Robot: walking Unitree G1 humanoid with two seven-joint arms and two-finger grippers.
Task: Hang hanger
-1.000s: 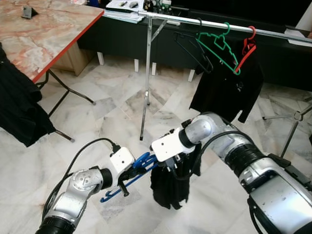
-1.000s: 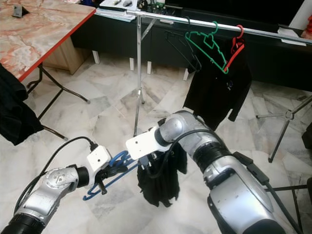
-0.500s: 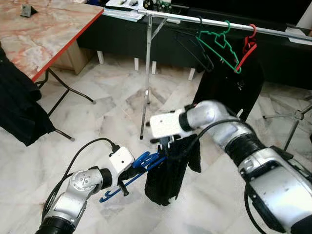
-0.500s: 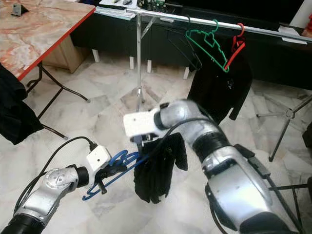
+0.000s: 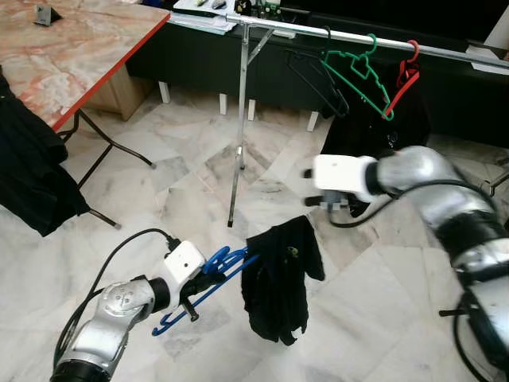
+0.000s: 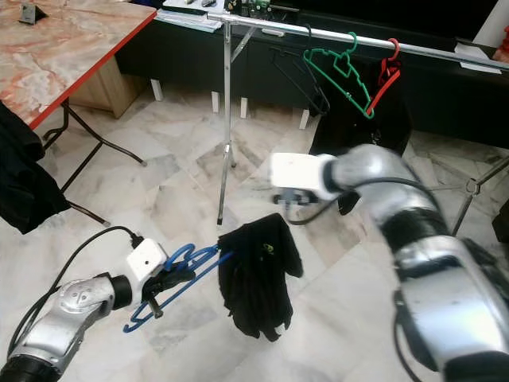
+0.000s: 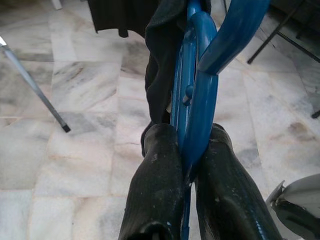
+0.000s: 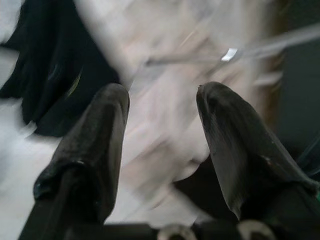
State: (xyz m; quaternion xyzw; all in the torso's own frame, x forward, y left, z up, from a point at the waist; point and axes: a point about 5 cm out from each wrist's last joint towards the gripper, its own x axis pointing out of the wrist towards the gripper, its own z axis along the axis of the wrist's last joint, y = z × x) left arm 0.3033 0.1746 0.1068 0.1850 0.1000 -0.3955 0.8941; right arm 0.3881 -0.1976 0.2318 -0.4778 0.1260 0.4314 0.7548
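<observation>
R pincer [image 8: 160, 125] agape, blurred floor [image 8: 165, 55]

Silver jointed arms carry white wrist boxes, black cables and rounded black pincer fingers [image 8: 95, 135].

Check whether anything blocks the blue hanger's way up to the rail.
Nothing visible does. The left gripper holds the blue plastic hanger with its black garment low over the floor; the silver metal rail has bare bar left of the black wire hanger.
</observation>
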